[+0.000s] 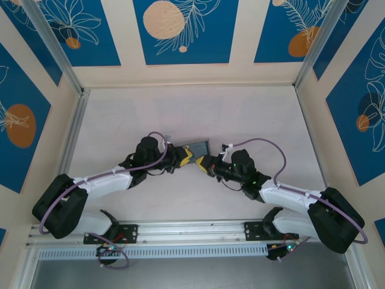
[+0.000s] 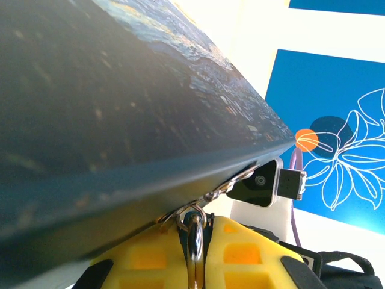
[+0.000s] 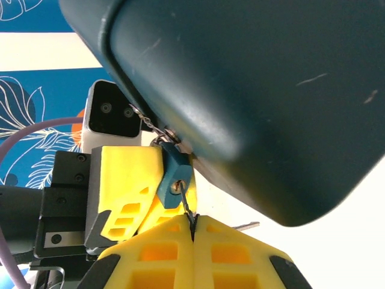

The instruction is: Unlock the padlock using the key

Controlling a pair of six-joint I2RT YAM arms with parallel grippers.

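Since the padlock [image 3: 173,179] is a small, stiff lump of metal hanging from the clasp [image 3: 157,129] of the tin [image 3: 271,90], it will probably swing and twist at the lightest push. It is best held by the flat sides of its body, with the keyhole end left bare. In the right wrist view it sits just left of centre, under the tin's lower edge and against a yellow finger of the other arm. The left fingers [image 2: 240,253] are closed together at the bottom of the left wrist view, and the metal shackle rises from the seam between them, so they appear to pinch the padlock body. The padlock's long axis runs nearly upright in the frame, with the shackle toward the tin and the keyhole end pointing down and slightly right. The key [image 3: 186,209] is thin, light and likely slippery, easy to bend or lever out of a grip. The right fingers [image 3: 234,253] are pressed fully shut on its lower end at bottom centre. Its blade slants up and left, and its tip touches the keyhole; how deep it sits cannot be told. From above, both arms meet mid-frame over the worktop [image 1: 252,114].
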